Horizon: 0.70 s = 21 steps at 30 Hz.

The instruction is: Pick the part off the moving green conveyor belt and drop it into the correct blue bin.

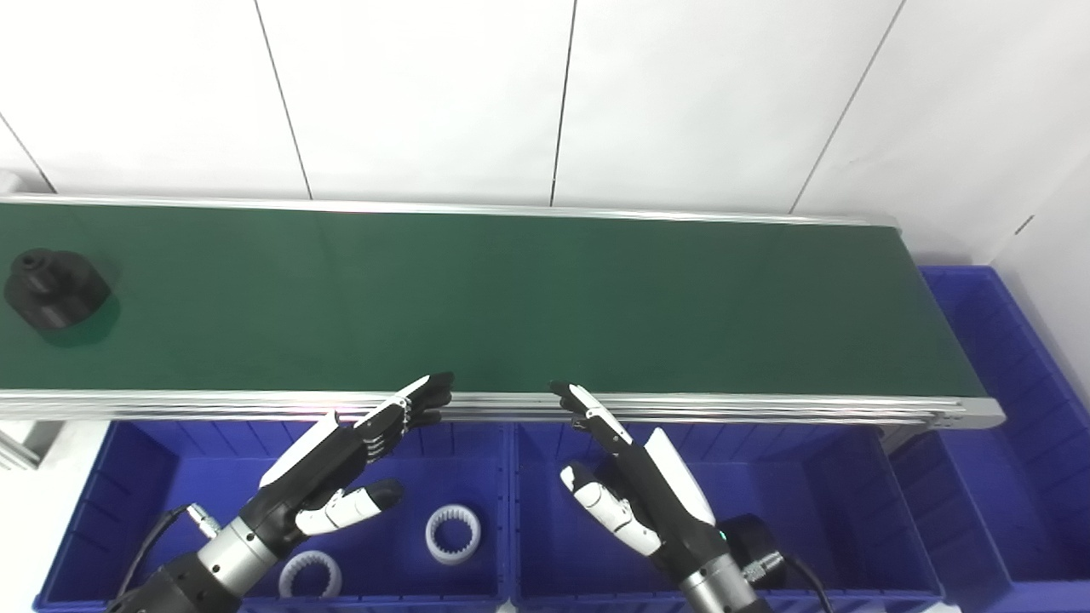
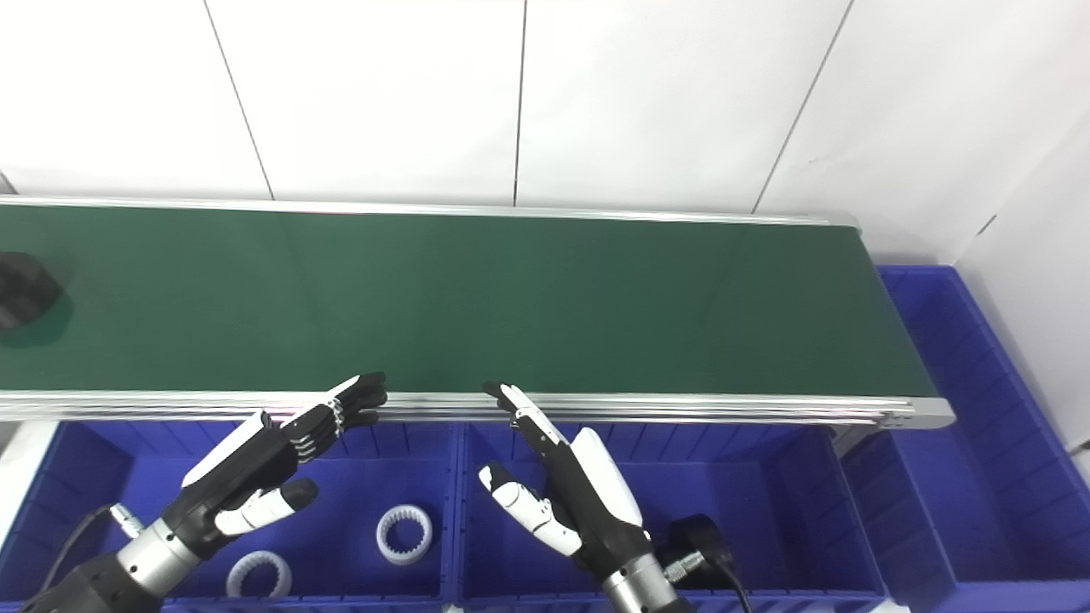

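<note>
While the black part (image 1: 55,289) sat far left on the belt (image 1: 528,298), we held our left hand (image 1: 336,472) and right hand (image 1: 630,489) spread and empty above the bins (image 1: 128,477).

Black part (image 1: 53,288) on dark green belt (image 1: 511,298) (plain), white rings (image 1: 452,533) in blue bins (image 1: 128,477).

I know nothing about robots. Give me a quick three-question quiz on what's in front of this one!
1. True or false: the black round plastic part sits at the left end of the green conveyor belt.
2. What lies in the left blue plastic bin?
A. white toothed rings
B. screws
3. The left hand and right hand are both ____.

Key: 1 true; 2 A, white toothed rings; 3 open.
</note>
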Available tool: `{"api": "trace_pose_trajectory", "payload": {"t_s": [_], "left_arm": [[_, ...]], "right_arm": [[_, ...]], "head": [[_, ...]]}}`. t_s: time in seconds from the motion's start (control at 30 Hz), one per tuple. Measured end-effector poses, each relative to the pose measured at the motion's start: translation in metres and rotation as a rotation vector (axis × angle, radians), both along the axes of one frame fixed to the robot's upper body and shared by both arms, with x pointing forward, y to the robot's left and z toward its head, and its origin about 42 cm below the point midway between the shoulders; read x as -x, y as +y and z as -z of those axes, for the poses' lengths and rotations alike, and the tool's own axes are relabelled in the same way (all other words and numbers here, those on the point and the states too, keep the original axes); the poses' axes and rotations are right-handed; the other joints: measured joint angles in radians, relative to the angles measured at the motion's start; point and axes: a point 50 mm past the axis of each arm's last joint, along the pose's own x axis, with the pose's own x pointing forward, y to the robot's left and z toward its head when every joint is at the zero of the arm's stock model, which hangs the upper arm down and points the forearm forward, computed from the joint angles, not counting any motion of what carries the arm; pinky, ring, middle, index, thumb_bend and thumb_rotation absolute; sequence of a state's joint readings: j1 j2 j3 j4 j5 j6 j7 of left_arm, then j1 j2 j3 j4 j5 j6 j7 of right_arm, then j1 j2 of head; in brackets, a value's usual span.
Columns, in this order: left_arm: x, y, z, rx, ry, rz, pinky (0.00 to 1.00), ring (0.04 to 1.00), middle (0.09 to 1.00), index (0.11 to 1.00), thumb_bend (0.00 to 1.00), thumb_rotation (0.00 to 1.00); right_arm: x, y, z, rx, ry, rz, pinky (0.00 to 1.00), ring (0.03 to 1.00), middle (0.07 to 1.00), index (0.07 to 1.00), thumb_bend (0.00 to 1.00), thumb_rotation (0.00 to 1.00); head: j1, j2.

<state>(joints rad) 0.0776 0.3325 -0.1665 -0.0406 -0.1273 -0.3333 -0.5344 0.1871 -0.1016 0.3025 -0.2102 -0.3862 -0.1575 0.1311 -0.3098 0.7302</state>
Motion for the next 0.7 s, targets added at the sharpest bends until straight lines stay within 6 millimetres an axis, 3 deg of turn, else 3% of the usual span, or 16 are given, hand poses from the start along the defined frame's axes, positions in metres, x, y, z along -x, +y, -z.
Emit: {"api": "trace_pose_trajectory", "payload": {"t_s": [0.7], "left_arm": [[-0.0004, 0.0012, -0.0034, -0.003, -0.012, 0.000, 0.93, 0.965, 0.982, 0.965, 0.45, 0.81]], "right_arm": [[0.0001, 0.0013, 0.0000, 0.006, -0.002, -0.004, 0.86, 0.925, 0.959, 0.940, 0.41, 1.00]], "head": [[0.011, -0.002]]}}
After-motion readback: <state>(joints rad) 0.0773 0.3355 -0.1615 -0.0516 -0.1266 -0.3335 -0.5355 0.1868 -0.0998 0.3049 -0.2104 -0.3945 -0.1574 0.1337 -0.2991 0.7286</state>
